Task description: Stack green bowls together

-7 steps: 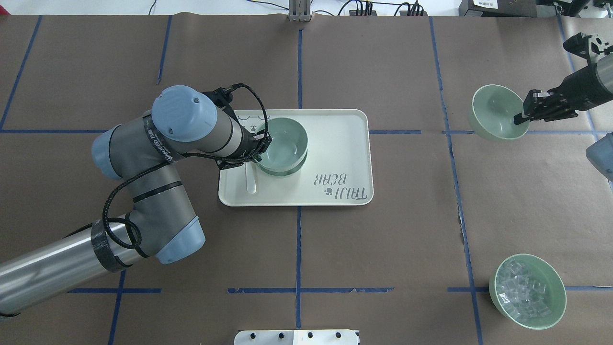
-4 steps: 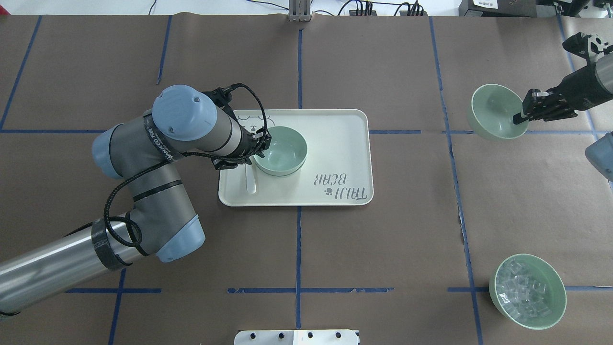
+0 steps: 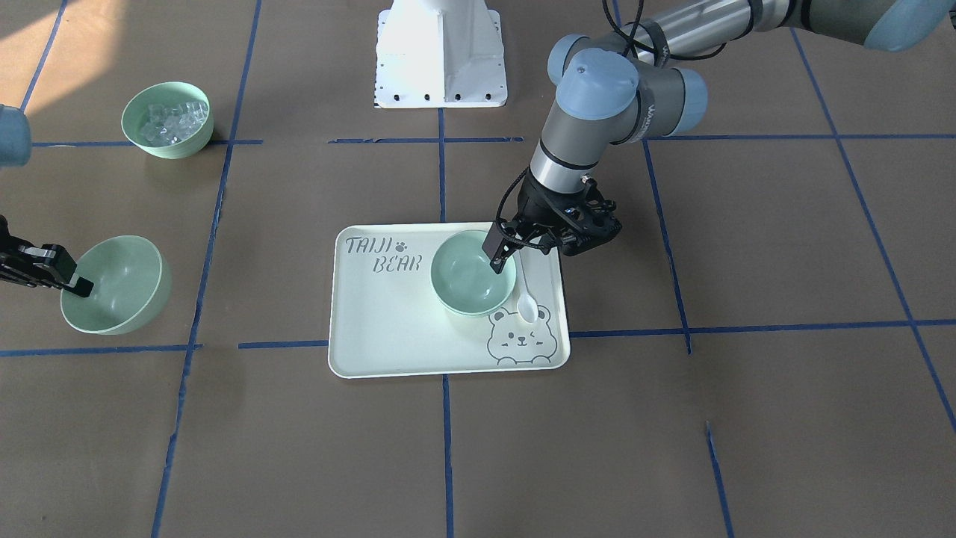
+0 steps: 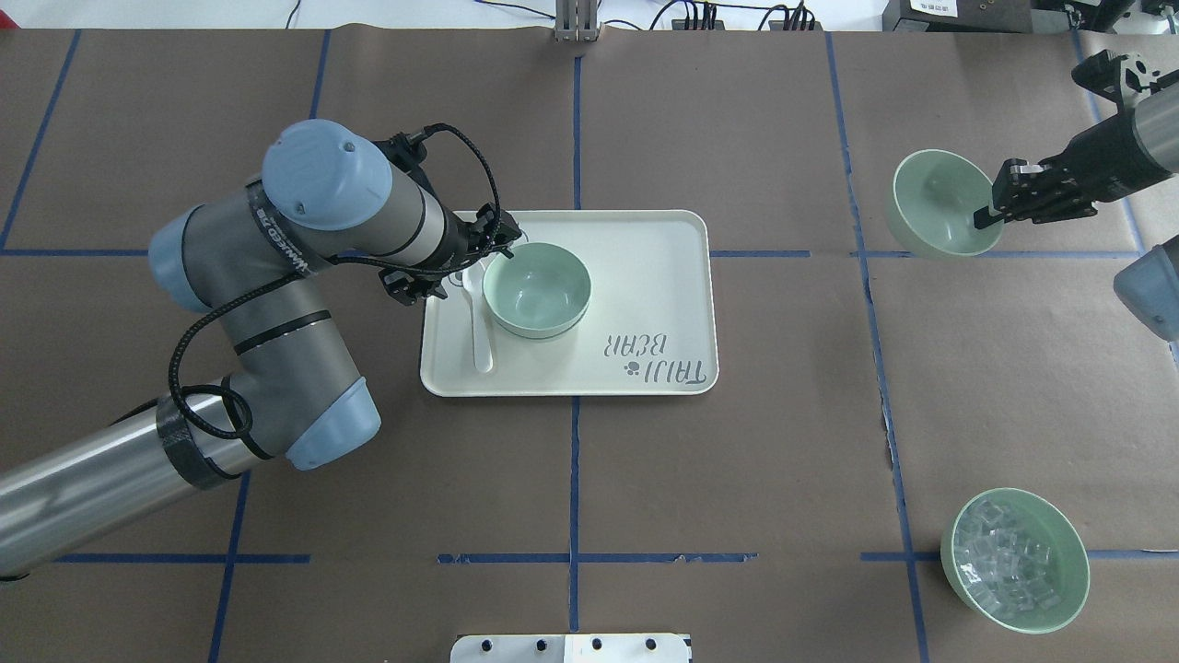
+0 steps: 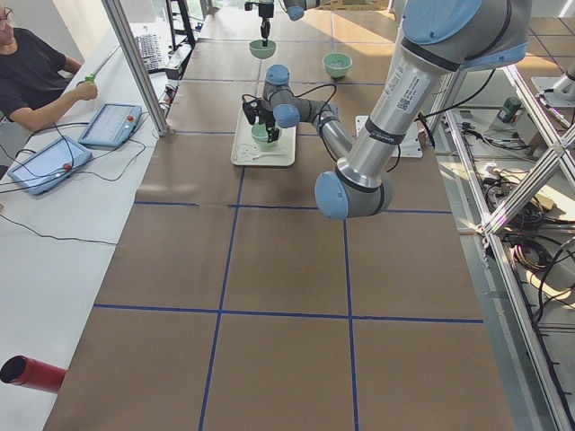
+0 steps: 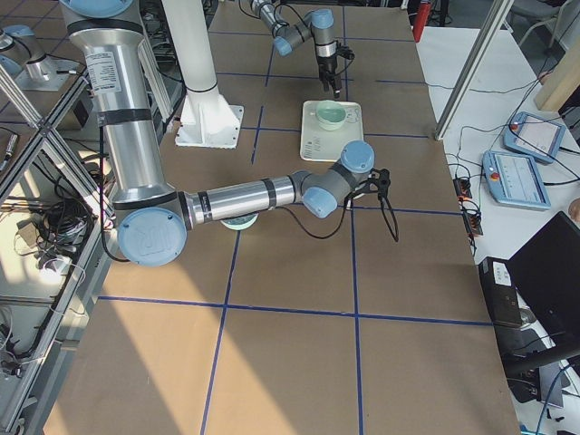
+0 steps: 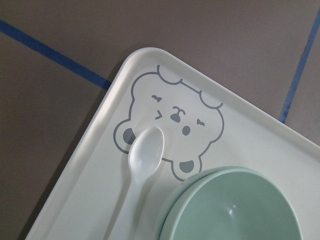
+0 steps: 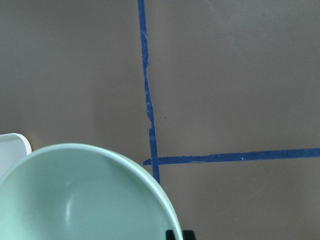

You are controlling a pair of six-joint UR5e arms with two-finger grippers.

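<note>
Two pale green bowls sit nested as one stack (image 4: 537,290) on the bear-print tray (image 4: 645,276); the stack also shows in the front view (image 3: 470,273), and the left wrist view shows its double rim (image 7: 235,205). My left gripper (image 4: 500,245) is open and empty, just off the stack's rim on the spoon side, and also shows in the front view (image 3: 500,254). My right gripper (image 4: 986,216) is shut on the rim of a third green bowl (image 4: 939,203) and holds it tilted above the table at the far right; the bowl also shows from the front (image 3: 112,284) and in the right wrist view (image 8: 75,195).
A white spoon (image 4: 479,322) lies on the tray beside the stack. A green bowl of clear cubes (image 4: 1013,560) stands near the front right. Brown paper with blue tape lines covers the table. An operator sits at the side in the exterior left view (image 5: 36,72).
My left gripper lowered its bowl into the bowl on the tray, let go and pulled back up and away to the left. My right gripper shifted its bowl slightly farther away.
</note>
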